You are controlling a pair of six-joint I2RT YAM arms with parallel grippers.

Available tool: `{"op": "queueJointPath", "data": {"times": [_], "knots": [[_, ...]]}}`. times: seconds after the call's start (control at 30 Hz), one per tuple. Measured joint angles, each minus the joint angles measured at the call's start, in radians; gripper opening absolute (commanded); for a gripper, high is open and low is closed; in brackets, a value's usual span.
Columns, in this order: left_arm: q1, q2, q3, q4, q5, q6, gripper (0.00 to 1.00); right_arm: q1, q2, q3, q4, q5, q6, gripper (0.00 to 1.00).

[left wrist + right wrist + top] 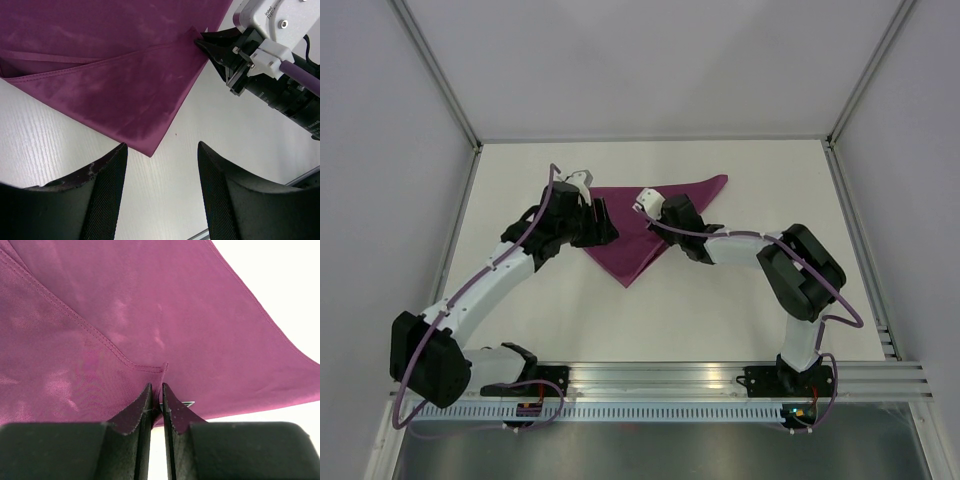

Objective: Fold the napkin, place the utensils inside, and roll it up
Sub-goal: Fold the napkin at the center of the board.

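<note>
Clamped shut, the right gripper (156,392) pinches the napkin (165,305) at its hem, lower centre; the left gripper (161,148) hangs part open. Thin, limp, light cloth, I'd say: grab corners.

Plain plum-purple napkin (642,228), white table (720,310)

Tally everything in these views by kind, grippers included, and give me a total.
Purple napkin: 1
Grippers: 2, the left gripper open over the table, the right gripper shut on the napkin's folded edge
Visible utensils: 0
Total: 3
</note>
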Motion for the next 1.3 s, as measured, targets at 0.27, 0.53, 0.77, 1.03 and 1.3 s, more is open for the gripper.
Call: {"op": "queueJointPath", "data": {"times": [0.27, 0.53, 0.77, 1.03, 1.3], "knots": [[0.0, 0.029, -0.018, 0.037, 0.017, 0.0, 0.63, -0.016, 0.0, 0.0, -0.006, -0.007, 0.011, 0.28], [0.0, 0.057, -0.035, 0.061, 0.024, -0.001, 0.63, -0.054, 0.009, 0.02, -0.063, -0.032, 0.045, 0.54], [0.0, 0.069, -0.04, 0.084, 0.04, -0.001, 0.63, -0.134, 0.017, 0.191, -0.228, -0.096, 0.126, 0.57], [0.0, 0.075, -0.042, 0.108, 0.055, -0.001, 0.63, -0.408, 0.139, 0.525, -0.432, -0.241, 0.325, 0.6], [0.0, 0.082, -0.042, 0.12, 0.072, -0.001, 0.63, -0.598, 0.291, 0.623, -0.569, -0.404, 0.493, 0.73]]}}
